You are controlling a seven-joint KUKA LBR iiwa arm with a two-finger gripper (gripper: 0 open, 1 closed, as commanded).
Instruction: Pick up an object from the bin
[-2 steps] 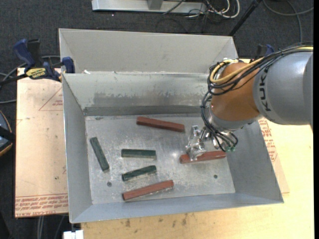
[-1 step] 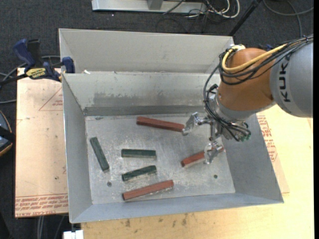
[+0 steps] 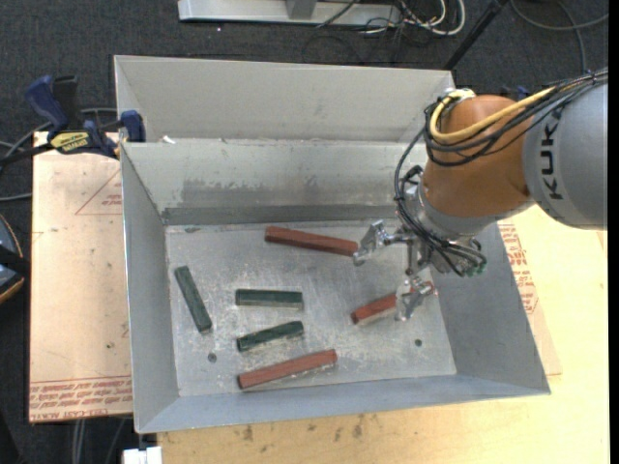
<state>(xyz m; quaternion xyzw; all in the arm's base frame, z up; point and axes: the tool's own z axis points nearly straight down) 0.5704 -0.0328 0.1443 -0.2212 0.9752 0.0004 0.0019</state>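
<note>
Orange-capped wrist (image 3: 474, 162) highest of all, reaching in from the right over the grey bin (image 3: 145, 259). Beneath it, gripper (image 3: 392, 271) spread wide, nothing between the fingers. Up and left of the hand, long red bar (image 3: 311, 242), lying nearly crosswise, near end right at one fingertip. Far down-left, second long red bar (image 3: 287, 369). Well left, three green bars (image 3: 269, 299), all apart from the hand. Closest of all, short red block (image 3: 375, 309), just below-left of the other fingertip, touching or nearly so, long axis tilted up toward the hand. Likely the pick: best gripped across its narrow width, not along its length.
</note>
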